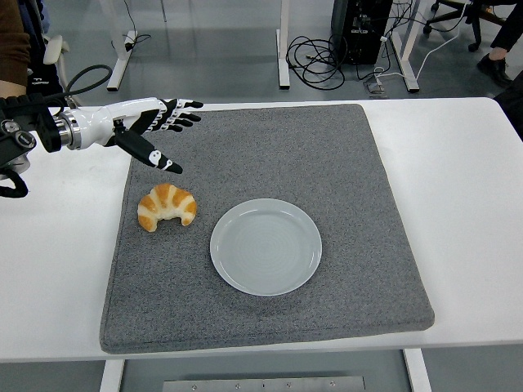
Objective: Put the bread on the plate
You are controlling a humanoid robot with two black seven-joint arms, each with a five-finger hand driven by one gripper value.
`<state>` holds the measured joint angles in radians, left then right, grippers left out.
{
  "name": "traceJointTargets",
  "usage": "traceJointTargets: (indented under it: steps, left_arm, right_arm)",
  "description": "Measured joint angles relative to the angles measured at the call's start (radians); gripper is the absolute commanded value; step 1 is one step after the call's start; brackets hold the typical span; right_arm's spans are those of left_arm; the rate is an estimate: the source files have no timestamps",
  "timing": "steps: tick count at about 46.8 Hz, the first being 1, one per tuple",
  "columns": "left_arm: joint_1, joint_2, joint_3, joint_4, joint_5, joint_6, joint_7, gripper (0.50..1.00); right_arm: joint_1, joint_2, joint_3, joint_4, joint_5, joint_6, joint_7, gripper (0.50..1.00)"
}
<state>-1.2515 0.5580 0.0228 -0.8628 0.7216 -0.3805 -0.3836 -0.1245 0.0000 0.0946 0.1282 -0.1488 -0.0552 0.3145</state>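
I am holding my left hand [155,126] out over the far left corner of the grey mat [270,220], reaching in from the nine o'clock side of the table [458,188]. My fingers [184,114] are spreading wide and pointing toward three o'clock, and my thumb [155,155] is angling down toward the bread [167,206], though it is not touching it. The hand is gripping nothing. The white shell of my wrist is showing behind the black knuckles, with a dark cable looping off the forearm near the picture's left edge.

The bread, a golden croissant, is lying on the mat at about six o'clock from my open hand, with its two tips curling toward the table's near edge. It is sitting apart from the plate [265,246], which is at roughly four o'clock from it. The pale round plate is resting flat near the middle of the mat and carrying nothing.

A person's sleeve [15,37] is showing at the picture's top left corner, behind my arm. Beyond the table's far edge, cables [327,57] are lying coiled on the floor.
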Motion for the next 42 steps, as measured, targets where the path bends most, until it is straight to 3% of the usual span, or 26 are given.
traceJointTargets:
  steps: [8, 16, 34, 42]
  left_arm:
    - [0.004, 0.065, -0.001, -0.105, 0.143, 0.073, 0.000, 0.968]
    - [0.027, 0.085, -0.001, -0.118, 0.192, 0.131, -0.006, 0.968]
    - [0.130, 0.086, -0.005, -0.125, 0.195, 0.249, -0.125, 0.968]
    - [0.163, 0.080, 0.000, -0.125, 0.220, 0.292, -0.147, 0.966]
  right_arm:
    - [0.000, 0.000, 0.001, 0.000, 0.000, 0.000, 0.000, 1.000]
    - [0.002, 0.000, 0.001, 0.001, 0.000, 0.000, 0.000, 1.000]
    - [0.003, 0.000, 0.001, 0.000, 0.000, 0.000, 0.000, 1.000]
    - [0.003, 0.000, 0.001, 0.001, 0.000, 0.000, 0.000, 1.000]
